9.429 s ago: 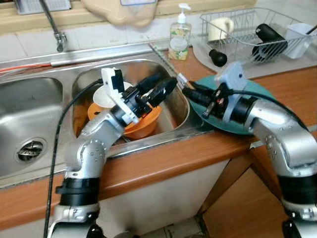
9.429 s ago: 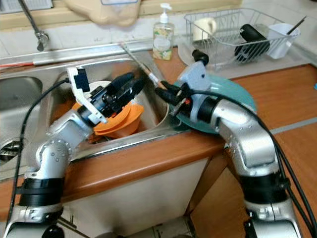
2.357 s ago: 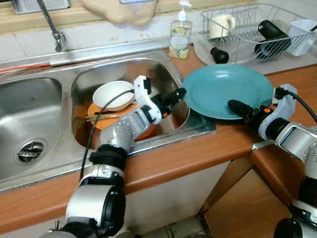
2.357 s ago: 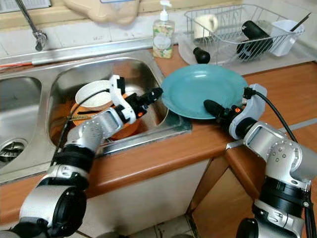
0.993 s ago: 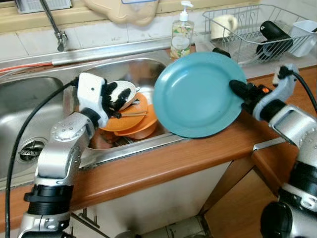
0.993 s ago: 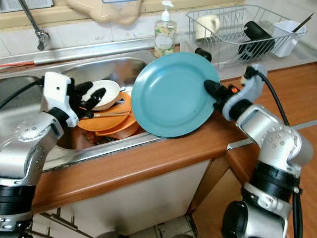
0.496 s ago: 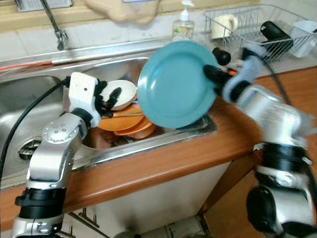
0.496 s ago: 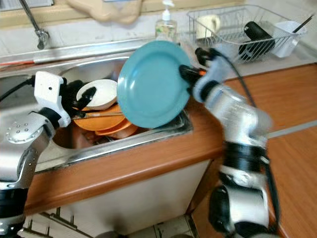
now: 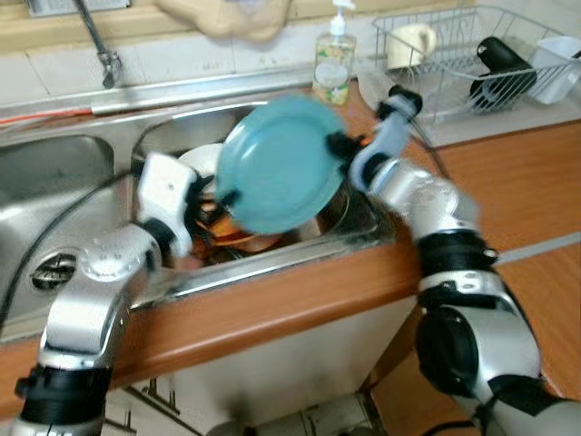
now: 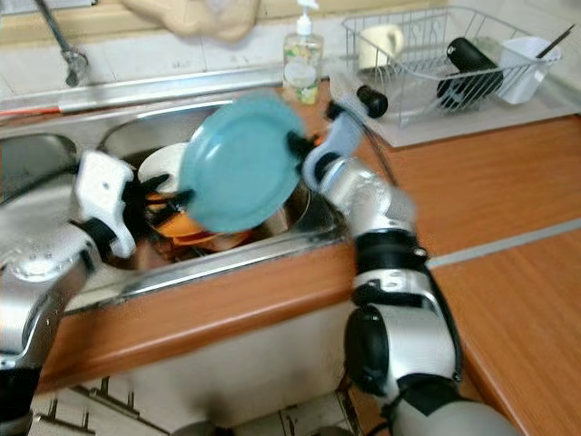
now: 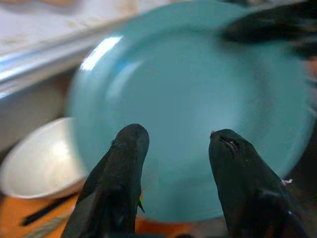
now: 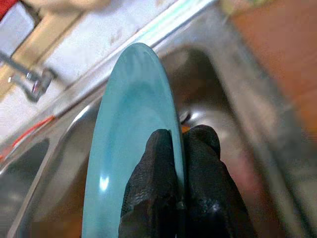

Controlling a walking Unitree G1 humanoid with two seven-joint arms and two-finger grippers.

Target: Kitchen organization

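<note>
Firmly, the right end effector (image 12: 177, 163) pinched the teal plate (image 9: 277, 163) by its rim, holding it tilted above the sink (image 9: 363, 213). Just before it, the left end effector (image 11: 178, 148) was spread wide, over orange bowls (image 10: 195, 227).

1. A wooden countertop (image 9: 508, 173) of warm brown tone runs across the scene, with a pale seam line crossing its right portion.
2. A stainless steel double sink (image 9: 54, 182) is set into the countertop.
3. A metal faucet (image 9: 100, 45) stands behind the sink.
4. The wall (image 9: 182, 59) behind is covered in pale tiles.
5. A wire dish rack (image 10: 454, 54) sits at the rear right on a light mat.
6. A soap dispenser bottle (image 10: 301, 64) stands between sink and rack.
7. White cabinet fronts (image 9: 300, 363) lie below the counter edge.
</note>
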